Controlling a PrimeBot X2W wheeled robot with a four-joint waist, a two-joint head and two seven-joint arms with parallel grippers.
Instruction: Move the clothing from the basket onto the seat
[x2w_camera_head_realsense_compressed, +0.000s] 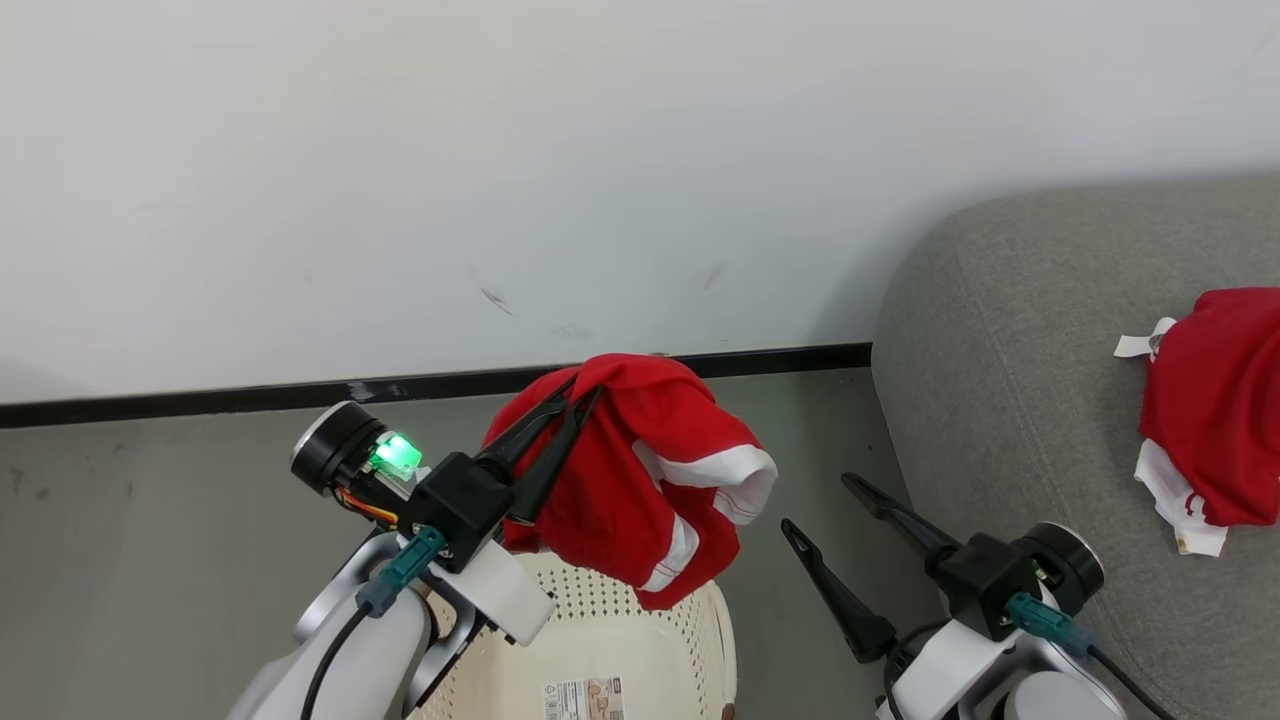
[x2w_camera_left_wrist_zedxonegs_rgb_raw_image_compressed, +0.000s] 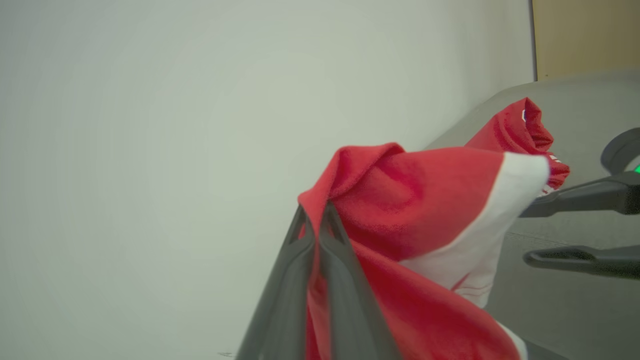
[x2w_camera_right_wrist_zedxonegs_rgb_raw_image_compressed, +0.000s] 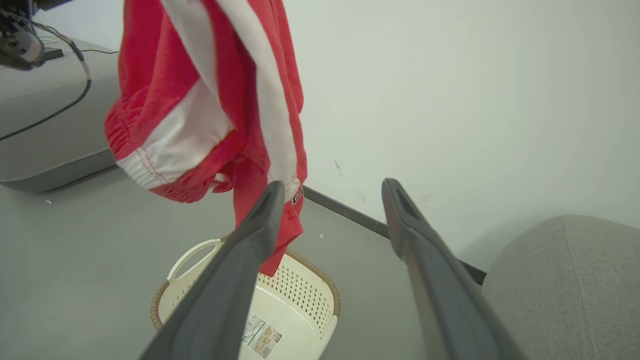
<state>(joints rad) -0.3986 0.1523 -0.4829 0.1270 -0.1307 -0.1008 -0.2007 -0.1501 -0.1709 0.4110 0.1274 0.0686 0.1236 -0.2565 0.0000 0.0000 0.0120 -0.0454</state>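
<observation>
The left end effector (x2w_camera_head_realsense_compressed: 578, 395), pinched on a fold of the red white-trimmed garment (x2w_camera_head_realsense_compressed: 640, 480), holds it above the basket (x2w_camera_head_realsense_compressed: 610, 610), clear of the rim. At three o'clock, the grey sofa (x2w_camera_head_realsense_compressed: 1000, 350) carries the tagged red garment (x2w_camera_head_realsense_compressed: 1215, 410). The right end effector (x2w_camera_head_realsense_compressed: 820, 503) hangs spread, unladen.

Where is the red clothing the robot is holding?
In the head view the red garment hangs mid-frame from the left gripper, above the basket and left of the sofa.

A plain living-room corner: grey sofa (x2w_camera_head_realsense_compressed: 1000, 340), laundry basket (x2w_camera_right_wrist_zedxonegs_rgb_raw_image_compressed: 307, 295) (cream plastic), white wall (x2w_camera_head_realsense_compressed: 600, 150).
</observation>
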